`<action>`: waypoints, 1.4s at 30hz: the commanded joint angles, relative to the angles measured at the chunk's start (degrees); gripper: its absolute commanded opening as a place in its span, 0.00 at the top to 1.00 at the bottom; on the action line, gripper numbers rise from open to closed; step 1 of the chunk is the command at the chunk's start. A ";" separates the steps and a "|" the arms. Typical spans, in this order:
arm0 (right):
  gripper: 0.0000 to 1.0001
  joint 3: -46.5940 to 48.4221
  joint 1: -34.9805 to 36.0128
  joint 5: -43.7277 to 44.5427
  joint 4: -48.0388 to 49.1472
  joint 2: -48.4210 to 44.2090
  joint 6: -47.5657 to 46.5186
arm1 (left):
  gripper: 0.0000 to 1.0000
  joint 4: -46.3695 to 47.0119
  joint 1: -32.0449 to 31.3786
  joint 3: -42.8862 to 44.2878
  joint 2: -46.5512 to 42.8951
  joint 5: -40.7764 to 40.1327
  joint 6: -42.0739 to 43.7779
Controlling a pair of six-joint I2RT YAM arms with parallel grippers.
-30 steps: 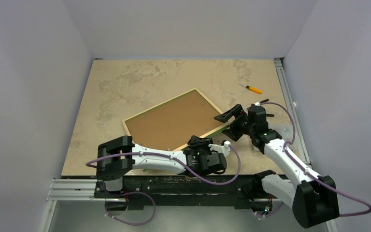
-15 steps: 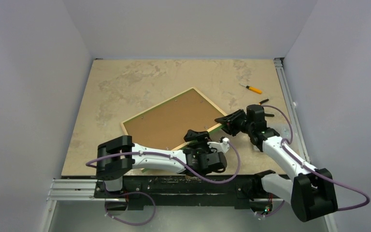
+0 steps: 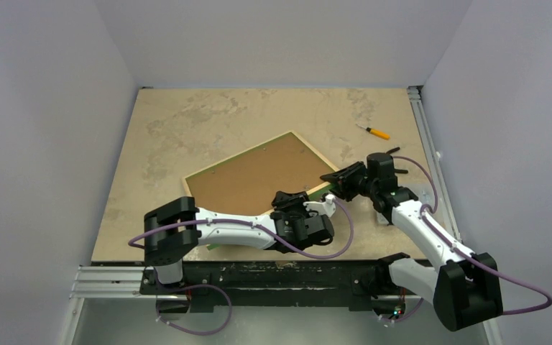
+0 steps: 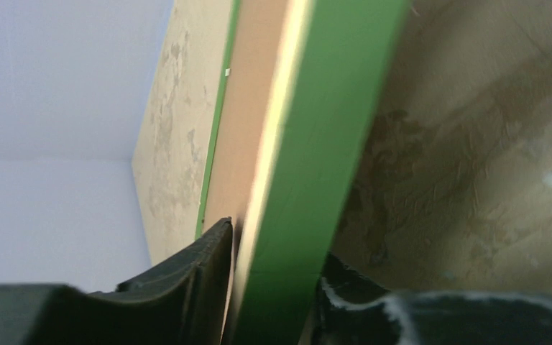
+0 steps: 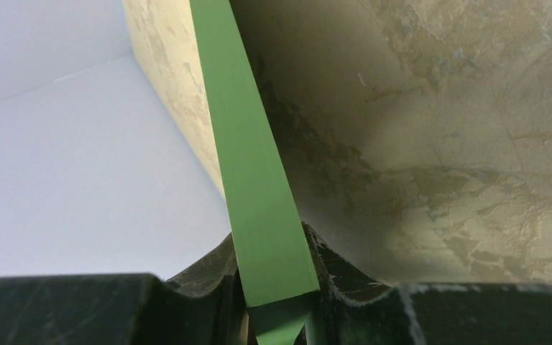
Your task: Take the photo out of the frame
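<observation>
The frame (image 3: pixel 315 152) sits face down in the middle of the table, its thin green border rimmed with light wood. The photo (image 3: pixel 255 176) shows only its brown fibreboard back. My left gripper (image 3: pixel 288 199) is shut on the frame's near edge. In the left wrist view the green edge (image 4: pixel 330 108) runs between the left gripper's (image 4: pixel 277 251) fingers, with the fibreboard (image 4: pixel 255 108) beside it. My right gripper (image 3: pixel 335 180) is shut on the frame's right corner. The right wrist view shows the green edge (image 5: pixel 237 108) pinched in that gripper (image 5: pixel 269 244). The printed side is hidden.
An orange-handled screwdriver (image 3: pixel 374 131) lies at the back right. A small clear plastic box (image 3: pixel 422 192) sits by the right arm, next to the metal rail (image 3: pixel 431 144) along the table's right edge. Grey walls close in the left, back and right.
The right gripper closed on the frame's right corner. The left gripper opened, moved slightly further along the near edge, and shut on it again. The frame shifted a little.
</observation>
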 commanded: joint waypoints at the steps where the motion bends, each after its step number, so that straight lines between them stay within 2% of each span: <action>1: 0.75 5.66 -0.06 -1.01 -0.35 -2.07 -8.78 | 0.76 -4.62 1.16 2.40 -3.21 2.69 0.30; 3: 0.47 8.14 0.16 0.14 -2.63 -3.06 -16.30 | 0.87 -8.24 1.20 4.41 -3.84 3.64 -0.34; 5: 0.28 11.63 0.17 3.81 -6.97 -4.96 -23.60 | 0.99 -11.40 1.38 6.35 -4.99 4.30 -0.89; 7: 0.18 16.99 0.18 8.69 -14.46 -6.90 -30.27 | 1.00 -14.17 1.75 8.22 -6.72 4.58 -0.63; 9: 0.15 21.96 0.18 13.60 -19.55 -8.93 -34.97 | 1.00 -16.39 2.63 10.71 -8.80 6.59 0.21; 16: 0.14 33.30 0.18 23.87 -29.99 -11.96 -42.60 | 1.00 -32.62 8.05 30.13 -10.51 16.10 0.08; 20: 0.15 34.63 0.18 25.34 -31.31 -13.00 -44.00 | 1.00 -41.86 12.72 44.02 -8.90 24.16 -2.60; 24: 0.16 34.10 0.18 26.76 -31.83 -12.84 -44.68 | 1.00 -48.77 20.98 54.95 -5.95 35.76 -6.24; 29: 0.18 31.30 0.18 23.97 -30.95 -12.02 -42.62 | 1.00 -47.17 31.97 54.41 -6.39 53.00 -11.48; 34: 0.18 27.60 0.18 20.61 -28.96 -10.51 -41.54 | 1.00 -41.90 44.11 48.28 -8.58 66.91 -17.27; 42: 0.19 24.28 0.27 16.57 -25.56 -6.94 -40.19 | 1.00 -33.98 64.75 37.67 -11.68 80.31 -21.20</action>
